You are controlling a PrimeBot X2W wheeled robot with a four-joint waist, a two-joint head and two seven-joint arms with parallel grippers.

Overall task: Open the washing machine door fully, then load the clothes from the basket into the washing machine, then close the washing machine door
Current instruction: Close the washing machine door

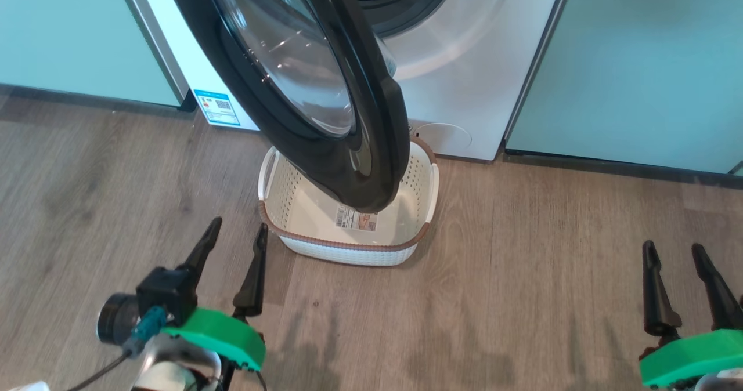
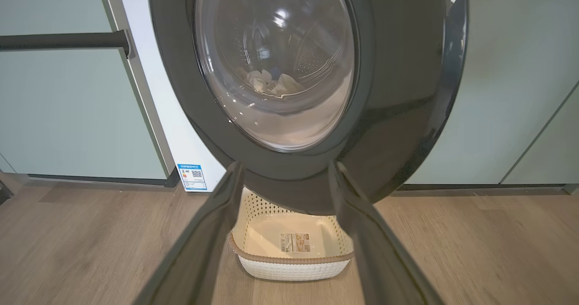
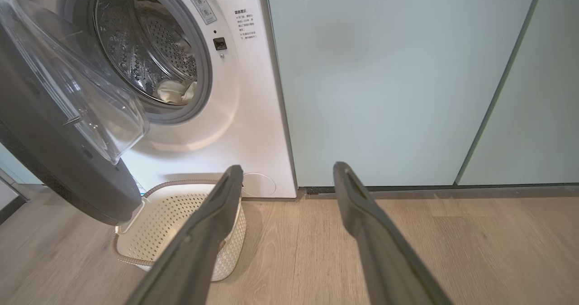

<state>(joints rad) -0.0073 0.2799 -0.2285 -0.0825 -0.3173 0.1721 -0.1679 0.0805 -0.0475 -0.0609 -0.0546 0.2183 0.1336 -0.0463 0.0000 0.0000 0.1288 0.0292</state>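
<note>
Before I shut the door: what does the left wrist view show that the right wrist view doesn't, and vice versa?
Left wrist: the washing machine door from outside, the blue sticker, the label in the basket.
Right wrist: the drum seen directly, the door's inner glass bowl, the service flap.
Both: the basket with nothing in it, the clothes inside the drum, the door swung open.
</note>
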